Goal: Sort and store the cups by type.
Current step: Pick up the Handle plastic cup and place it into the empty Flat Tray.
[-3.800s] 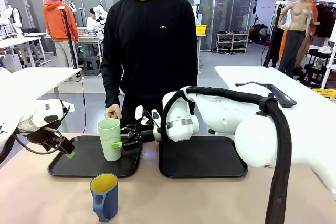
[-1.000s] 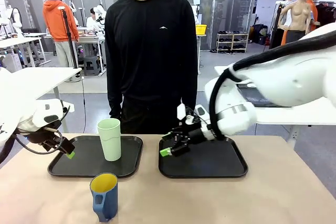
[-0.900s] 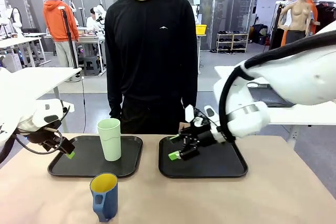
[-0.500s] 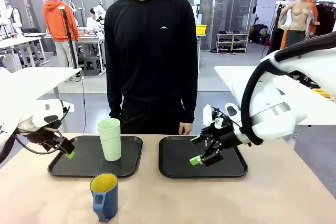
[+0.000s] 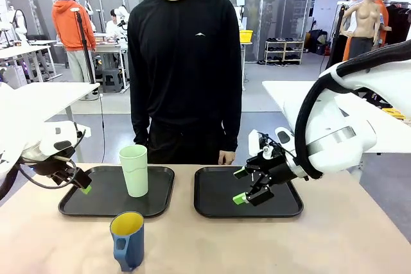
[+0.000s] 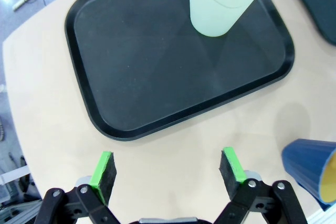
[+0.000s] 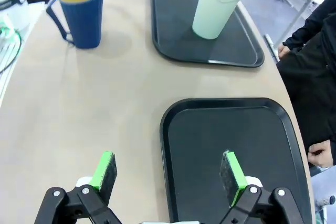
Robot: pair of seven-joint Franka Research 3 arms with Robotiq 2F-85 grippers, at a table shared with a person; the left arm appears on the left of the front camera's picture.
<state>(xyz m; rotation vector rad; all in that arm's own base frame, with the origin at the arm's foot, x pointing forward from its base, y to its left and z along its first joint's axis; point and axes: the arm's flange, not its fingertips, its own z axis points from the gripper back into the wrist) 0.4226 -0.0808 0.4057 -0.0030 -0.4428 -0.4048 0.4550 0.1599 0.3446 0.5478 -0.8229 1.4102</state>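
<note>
A tall mint-green tumbler (image 5: 134, 169) stands upright on the left black tray (image 5: 96, 203); it also shows in the left wrist view (image 6: 227, 1) and the right wrist view (image 7: 218, 4). A blue mug (image 5: 128, 240) with a handle and yellow inside stands on the bare table in front of that tray, seen too as the mug (image 7: 81, 14) and the mug (image 6: 311, 169). My left gripper (image 5: 82, 184) hangs open over the left tray's outer edge, nothing between its fingers. My right gripper (image 5: 243, 185) is open and empty above the right black tray (image 5: 282, 206).
A person in black stands at the far side of the table, one hand (image 5: 225, 157) near the right tray's far edge. The right tray (image 7: 231, 145) holds nothing. Bare tabletop runs along the front edge to the right of the mug.
My right arm moved away from the tumbler on the left tray and swung right across the table to the right tray, its gripper open. The left arm and both cups stayed still.
</note>
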